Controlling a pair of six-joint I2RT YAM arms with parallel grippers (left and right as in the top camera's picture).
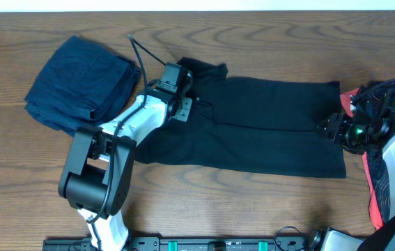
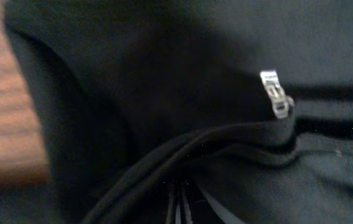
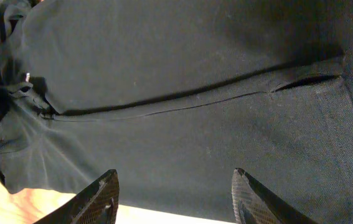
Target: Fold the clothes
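Clothes [image 1: 253, 132] meet only the left gripper. The left gripper [image 1: 182, 97] sits down in the collar end of the black shirt [image 3: 182, 74]. Dark cloth bunches up around it beside the small white logo [image 2: 274, 93], so I cannot tell whether it is pinching the cloth. The right gripper [image 3: 175, 199] hangs over the hem end, its fingers [image 3: 98, 196] part open with nothing between them. The shirt lies lengthwise across the middle of the wooden counter [image 1: 16, 174], with a long crease running down it. A navy garment [image 1: 82, 84] is heaped at the far left, apart from the shirt. A black-and-coral garment [image 1: 373, 181] shows under the right arm.
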